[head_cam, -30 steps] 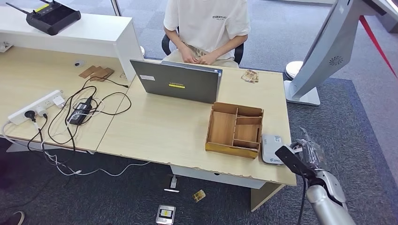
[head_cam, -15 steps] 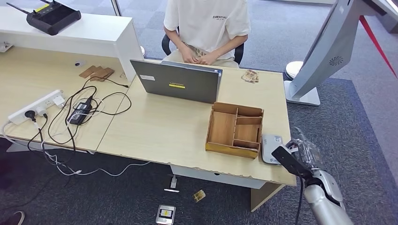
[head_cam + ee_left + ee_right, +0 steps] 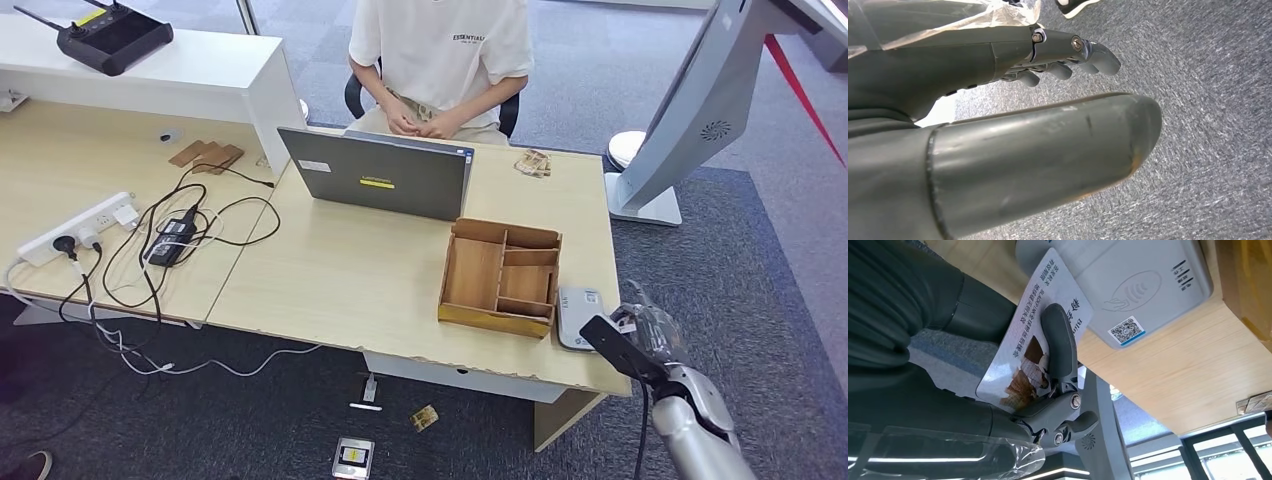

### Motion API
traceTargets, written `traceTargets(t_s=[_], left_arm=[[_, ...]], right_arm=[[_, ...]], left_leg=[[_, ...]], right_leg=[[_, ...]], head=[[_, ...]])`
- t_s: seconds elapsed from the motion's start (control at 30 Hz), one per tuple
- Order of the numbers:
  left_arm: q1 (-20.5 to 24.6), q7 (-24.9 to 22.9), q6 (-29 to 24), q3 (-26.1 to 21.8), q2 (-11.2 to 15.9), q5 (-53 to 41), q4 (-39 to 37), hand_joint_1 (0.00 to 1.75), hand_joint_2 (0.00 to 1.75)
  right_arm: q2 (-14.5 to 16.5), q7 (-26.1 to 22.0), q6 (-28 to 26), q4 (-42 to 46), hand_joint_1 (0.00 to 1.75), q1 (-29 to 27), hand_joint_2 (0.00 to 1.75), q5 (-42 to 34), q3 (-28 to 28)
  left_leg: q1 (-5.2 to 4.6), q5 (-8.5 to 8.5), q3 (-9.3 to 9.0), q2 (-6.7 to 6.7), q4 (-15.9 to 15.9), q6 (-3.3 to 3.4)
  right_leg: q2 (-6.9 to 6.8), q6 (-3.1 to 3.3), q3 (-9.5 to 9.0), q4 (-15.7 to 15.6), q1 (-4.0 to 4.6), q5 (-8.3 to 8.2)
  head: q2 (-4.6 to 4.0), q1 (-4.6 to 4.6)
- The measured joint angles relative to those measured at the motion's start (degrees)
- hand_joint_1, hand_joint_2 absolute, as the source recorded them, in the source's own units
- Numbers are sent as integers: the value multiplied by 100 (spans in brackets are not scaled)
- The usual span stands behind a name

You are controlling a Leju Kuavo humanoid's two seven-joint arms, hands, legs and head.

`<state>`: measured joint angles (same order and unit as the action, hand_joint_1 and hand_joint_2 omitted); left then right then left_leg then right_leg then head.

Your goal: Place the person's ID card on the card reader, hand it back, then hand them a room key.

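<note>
My right hand (image 3: pixel 648 335) hangs just off the desk's right front corner and pinches the ID card (image 3: pixel 1048 290), a white card with printed text and a picture. One dark finger (image 3: pixel 1058 342) lies across the card's face. The card's edge reaches over the near end of the white card reader (image 3: pixel 1133 285), and I cannot tell whether they touch. The reader (image 3: pixel 578 316) lies flat on the desk beside the wooden tray (image 3: pixel 500 275). My left hand (image 3: pixel 998 150) hangs over grey carpet, fingers apart, holding nothing. The person (image 3: pixel 440 50) sits behind the desk.
An open grey laptop (image 3: pixel 378 180) stands between the person and the wooden tray. A power strip and tangled cables (image 3: pixel 150 240) cover the left desk. A white kiosk base (image 3: pixel 645 200) stands on the carpet to the right. Small items lie on the floor under the desk.
My right hand has crept a little lower and closer to the card reader at the desk's corner. The person and the desk items have not moved.
</note>
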<state>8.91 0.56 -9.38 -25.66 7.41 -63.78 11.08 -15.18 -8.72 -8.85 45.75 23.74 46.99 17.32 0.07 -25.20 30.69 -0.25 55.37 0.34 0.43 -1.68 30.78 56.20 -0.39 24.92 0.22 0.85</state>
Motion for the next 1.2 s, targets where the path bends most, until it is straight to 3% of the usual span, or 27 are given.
traceTargets(t_s=[0.63,1.2], left_arm=[[1,5,0,0,0,-66,0,0,0],[48,36,66,0,-2,-242,0,0,0]], right_arm=[[-20,-184,-304,-324,175,101,175,-244,-9],[220,-338,-427,461,175,336,175,-1149,-186]], left_leg=[[0,1,-15,1,0,1],[0,3,-8,1,0,-1]], right_leg=[[0,0,-18,-1,0,-1],[0,0,-11,5,0,-3]], head=[[0,0],[0,1]])
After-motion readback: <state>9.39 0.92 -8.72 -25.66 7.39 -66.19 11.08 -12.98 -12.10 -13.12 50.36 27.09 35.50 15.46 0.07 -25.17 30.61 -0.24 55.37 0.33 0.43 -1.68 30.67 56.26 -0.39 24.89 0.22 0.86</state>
